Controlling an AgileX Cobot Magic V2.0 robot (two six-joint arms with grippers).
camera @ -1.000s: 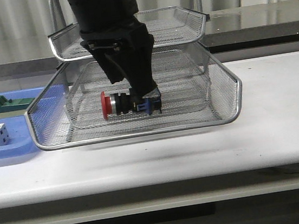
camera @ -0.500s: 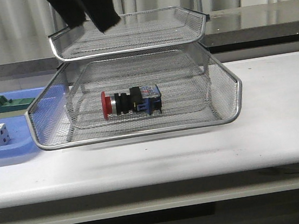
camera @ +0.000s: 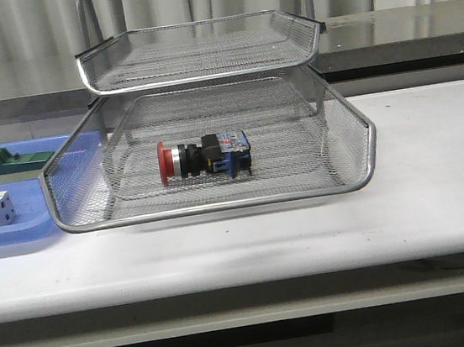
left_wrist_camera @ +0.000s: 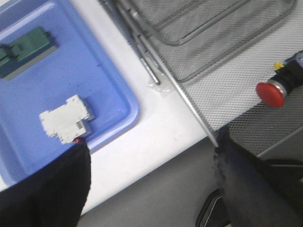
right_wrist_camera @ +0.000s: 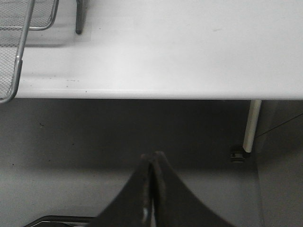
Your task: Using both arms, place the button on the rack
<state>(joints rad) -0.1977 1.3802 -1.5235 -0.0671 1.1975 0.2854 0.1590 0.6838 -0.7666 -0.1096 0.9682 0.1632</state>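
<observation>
Front view | button [camera: 203, 158] in rack [camera: 219, 205] | left end effector [left_wrist_camera: 151, 189] spread wide, well clear

Left matte black bulky robot gripper [left_wrist_camera: 151, 189]: two broad, rounded dark fingers [left_wrist_camera: 45, 189], plain surface. Right matte black robot gripper [right_wrist_camera: 151, 163]: two slim tapering fingers, faint glossy sheen along inner edges.

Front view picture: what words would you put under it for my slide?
A red push-button lies on its side in the wire rack's pulled-out tray, beside a blue tray holding two blocks.
</observation>
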